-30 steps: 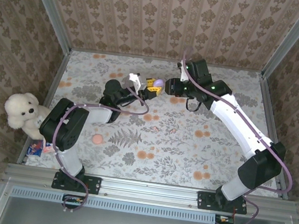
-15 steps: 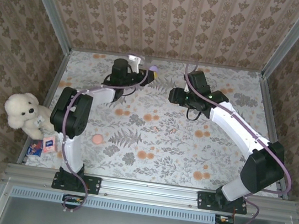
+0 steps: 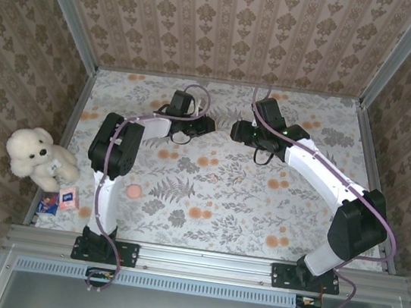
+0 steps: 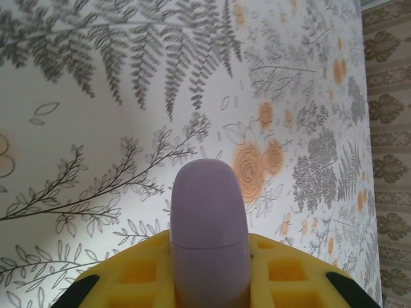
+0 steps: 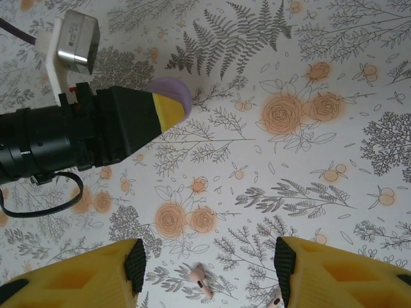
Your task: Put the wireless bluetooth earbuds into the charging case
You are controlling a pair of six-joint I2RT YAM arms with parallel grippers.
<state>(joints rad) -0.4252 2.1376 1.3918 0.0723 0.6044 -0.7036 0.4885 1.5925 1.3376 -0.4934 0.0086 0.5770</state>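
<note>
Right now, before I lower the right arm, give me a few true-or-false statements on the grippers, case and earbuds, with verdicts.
1. The left gripper is shut on the purple case. True.
2. The case stands open. False: it looks closed, with only a seam across it.
3. The right gripper holds an earbud. False: its jaws are open, and the earbud lies on the table below them.
4. A white teddy bear sits beyond the table's left edge. True.

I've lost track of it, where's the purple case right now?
The left wrist view shows the case clamped in the left tool; from above, it is over the far middle of the table, opposite the right tool.
</note>
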